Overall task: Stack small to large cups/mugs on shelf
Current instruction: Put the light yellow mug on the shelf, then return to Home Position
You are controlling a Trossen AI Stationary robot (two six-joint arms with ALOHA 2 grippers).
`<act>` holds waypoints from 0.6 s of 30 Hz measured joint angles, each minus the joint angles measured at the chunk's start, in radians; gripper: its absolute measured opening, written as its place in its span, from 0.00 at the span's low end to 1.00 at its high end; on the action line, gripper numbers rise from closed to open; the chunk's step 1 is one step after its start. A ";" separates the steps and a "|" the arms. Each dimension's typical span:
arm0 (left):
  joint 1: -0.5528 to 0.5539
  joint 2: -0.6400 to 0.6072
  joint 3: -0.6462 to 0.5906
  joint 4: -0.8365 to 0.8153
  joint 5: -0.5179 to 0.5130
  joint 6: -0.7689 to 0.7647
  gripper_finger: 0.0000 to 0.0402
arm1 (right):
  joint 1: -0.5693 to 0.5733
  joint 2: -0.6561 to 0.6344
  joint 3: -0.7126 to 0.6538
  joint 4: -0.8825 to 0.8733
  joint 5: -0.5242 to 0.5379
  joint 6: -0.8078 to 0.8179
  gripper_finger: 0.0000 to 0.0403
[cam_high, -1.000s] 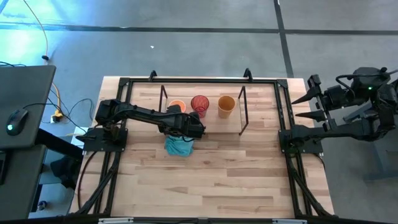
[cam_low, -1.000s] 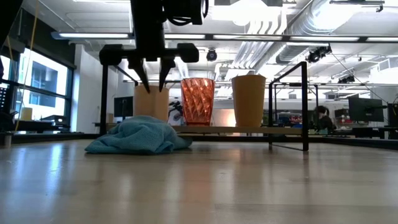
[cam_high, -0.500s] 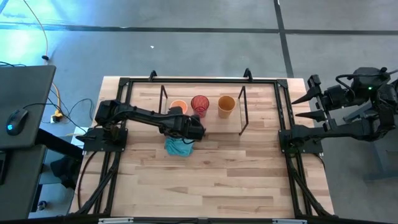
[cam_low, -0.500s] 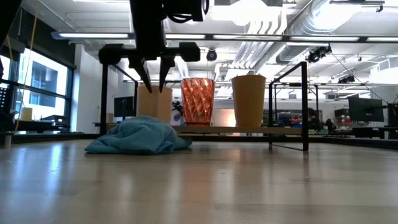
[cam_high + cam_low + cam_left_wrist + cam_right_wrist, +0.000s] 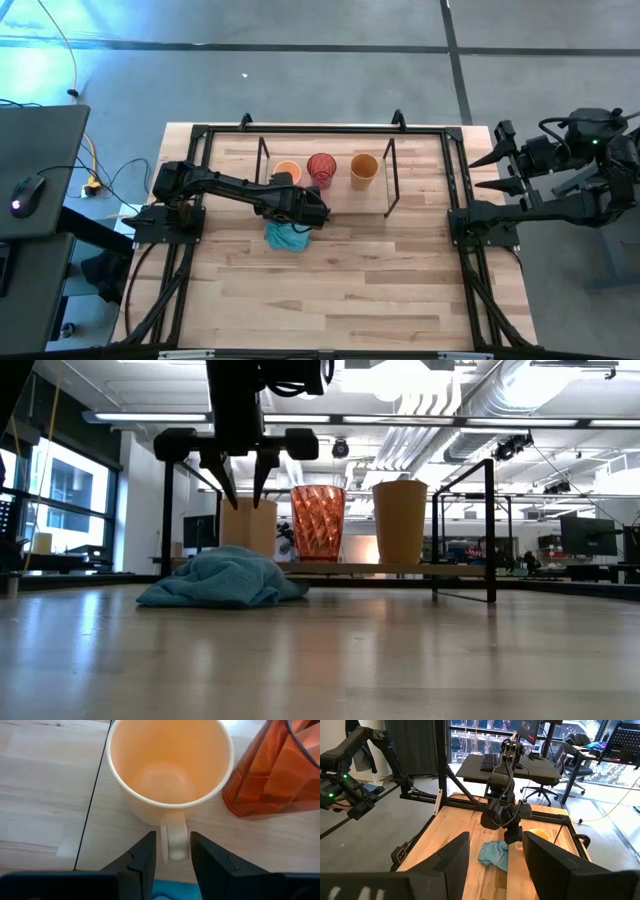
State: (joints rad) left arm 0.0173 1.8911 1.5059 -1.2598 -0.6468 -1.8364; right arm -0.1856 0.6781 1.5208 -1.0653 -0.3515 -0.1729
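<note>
1. The left gripper (image 5: 240,485) hangs over the near edge of the shelf (image 5: 325,200), its two dark tapered fingers (image 5: 142,862) pointing down and set a narrow gap apart, holding nothing.
2. In the left wrist view, those fingers sit either side of the handle of the light orange mug (image 5: 170,775), a smooth, glossy, round vessel with a pale matte-looking inside. The handle's flat loop stands in the gap; whether the pads touch it cannot be told.
3. Just beside the mug stands the red patterned cup (image 5: 318,523), translucent and faceted, with a diamond-like relief catching the light.
4. Next along is the amber tumbler (image 5: 400,522), plain, opaque, handleless, flaring slightly toward the rim.
5. All three stand upright in a row on the shelf's light wood board, mug at the left arm's end, tumbler toward the right arm, between two thin black wire end frames.
6. A teal cloth (image 5: 222,580) lies crumpled and soft in front of the shelf on the butcher-block tabletop (image 5: 350,290), below the left gripper.
7. The right gripper (image 5: 500,160) waits off the table's right edge, its pointed fingers spread well apart and holding nothing.
</note>
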 joint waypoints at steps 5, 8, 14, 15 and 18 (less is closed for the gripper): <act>-0.022 -0.009 0.000 0.000 -0.009 0.016 0.27 | 0.000 0.000 0.000 0.000 0.000 -0.002 0.44; -0.039 -0.016 0.000 -0.022 -0.011 0.017 0.27 | 0.000 0.000 0.000 0.000 0.000 -0.008 0.44; -0.068 -0.044 0.002 -0.071 -0.050 -0.031 0.27 | 0.000 0.000 0.000 0.000 0.000 -0.010 0.44; -0.073 -0.054 0.002 -0.075 -0.062 -0.035 0.27 | 0.000 0.001 0.000 0.000 0.000 -0.010 0.44; -0.095 -0.082 0.002 -0.082 -0.102 -0.043 0.27 | 0.000 0.000 0.000 0.000 0.000 -0.009 0.44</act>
State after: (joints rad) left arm -0.0777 1.8090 1.5082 -1.3415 -0.7484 -1.8798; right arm -0.1856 0.6785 1.5208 -1.0653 -0.3515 -0.1820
